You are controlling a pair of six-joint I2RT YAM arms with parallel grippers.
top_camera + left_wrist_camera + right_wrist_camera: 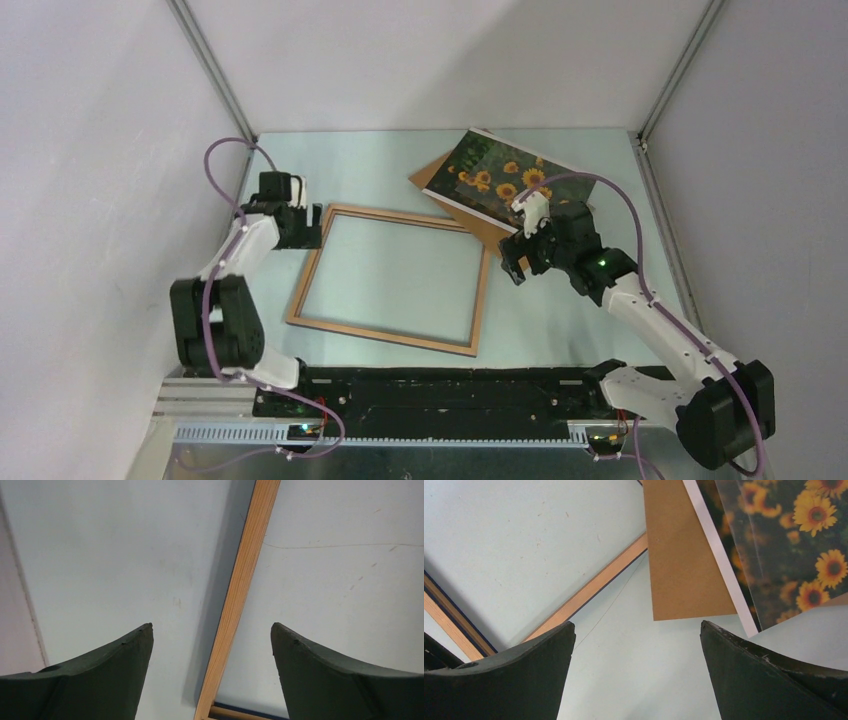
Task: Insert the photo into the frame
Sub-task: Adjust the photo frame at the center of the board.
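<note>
Sunflowers face up on the photo (495,170), which lies at the far side of the surface (380,165), just ahead of the right end effector (515,266) and overlapping a brown backing board (432,180); it is not yet in the frame (380,337). The frame lies flat, wood face up, to the left of that end effector, and the surface shows through its opening, so it looks ready to take the print.

The right end effector is released, fingers spread wide and holding nothing, hovering beside the frame's far right corner with the board's corner and the photo's white border directly ahead. Its arm reaches forward and inward from the base, wrist tipped down.

The left end effector (303,226) is also released. Its fingers hover above the frame's rail near the far left corner without clamping it, likely placed to steady the frame. That arm is folded, elbow raised, forearm stretched forward.
</note>
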